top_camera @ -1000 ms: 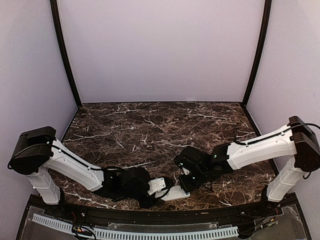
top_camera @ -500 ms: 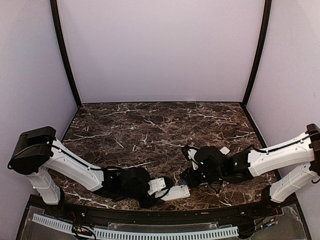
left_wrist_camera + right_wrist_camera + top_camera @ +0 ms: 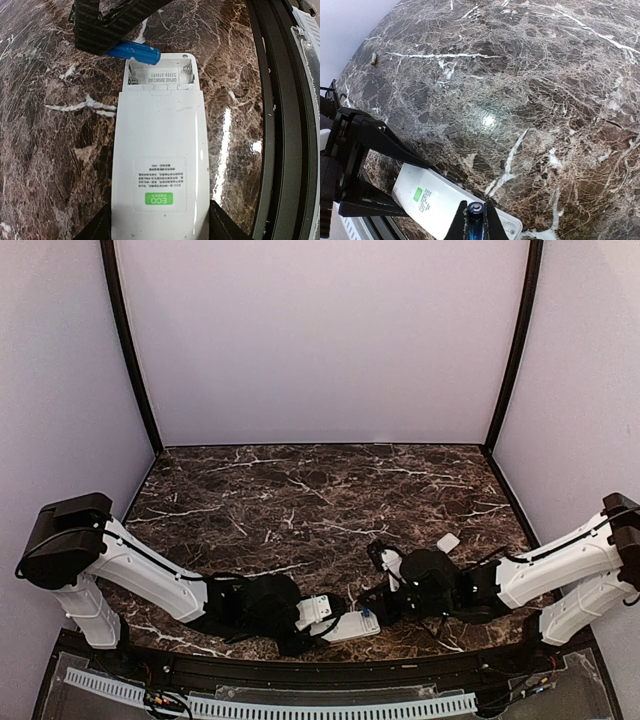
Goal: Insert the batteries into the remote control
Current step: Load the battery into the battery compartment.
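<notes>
**First battery at the mouth of the open compartment, not yet seated.**
The left gripper (image 3: 159, 227) clamps the remote (image 3: 160, 150), which lies back up on the table (image 3: 300, 490) near its front edge. The compartment (image 3: 160, 75) is open and empty, springs showing. The battery (image 3: 132, 51) lies slantwise over the compartment's corner, pinched narrow in the right gripper (image 3: 475, 227). Judged next: square the cell with a bay, lower it, then press it against the spring. The gripper's own fingers crowd the bay. To the right, a small white piece (image 3: 448, 541), possibly the cover, lies well apart. A tiny object (image 3: 374, 59) is too small to name.
</notes>
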Robot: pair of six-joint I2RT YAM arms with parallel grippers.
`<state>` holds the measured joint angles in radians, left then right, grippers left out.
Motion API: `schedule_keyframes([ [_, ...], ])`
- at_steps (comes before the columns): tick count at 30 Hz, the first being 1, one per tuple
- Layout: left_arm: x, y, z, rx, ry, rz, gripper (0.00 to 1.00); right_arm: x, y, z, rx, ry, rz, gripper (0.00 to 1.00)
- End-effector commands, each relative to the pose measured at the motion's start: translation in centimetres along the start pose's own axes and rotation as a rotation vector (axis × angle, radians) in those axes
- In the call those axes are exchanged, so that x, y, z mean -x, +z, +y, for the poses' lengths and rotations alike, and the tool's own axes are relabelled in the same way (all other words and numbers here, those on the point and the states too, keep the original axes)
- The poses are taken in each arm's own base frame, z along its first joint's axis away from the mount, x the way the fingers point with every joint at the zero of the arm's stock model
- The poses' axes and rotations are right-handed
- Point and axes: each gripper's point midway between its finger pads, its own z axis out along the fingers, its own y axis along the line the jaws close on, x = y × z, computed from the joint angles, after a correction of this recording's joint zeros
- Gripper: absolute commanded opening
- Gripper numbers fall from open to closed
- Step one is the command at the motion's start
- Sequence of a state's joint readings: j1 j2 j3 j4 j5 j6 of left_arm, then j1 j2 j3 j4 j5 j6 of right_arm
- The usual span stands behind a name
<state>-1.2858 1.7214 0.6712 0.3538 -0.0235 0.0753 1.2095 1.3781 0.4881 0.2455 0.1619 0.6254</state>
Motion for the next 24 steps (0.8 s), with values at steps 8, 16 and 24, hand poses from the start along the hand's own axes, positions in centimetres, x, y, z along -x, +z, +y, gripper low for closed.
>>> schedule_keyframes([
  [8, -7.6, -0.1, 0.4, 0.027, 0.033, 0.262, 0.33, -1.9, 0.2, -1.5, -0.026, 0.002, -0.033, 0.0],
  [16, -7.5, 0.0, 0.5, 0.034, 0.032, 0.265, 0.33, -3.2, 0.5, -1.7, -0.021, 0.001, -0.004, 0.0],
  [24, -7.6, 0.0, 0.5, 0.037, 0.032, 0.267, 0.32, -4.8, 0.3, -1.8, -0.043, -0.013, 0.026, 0.0],
])
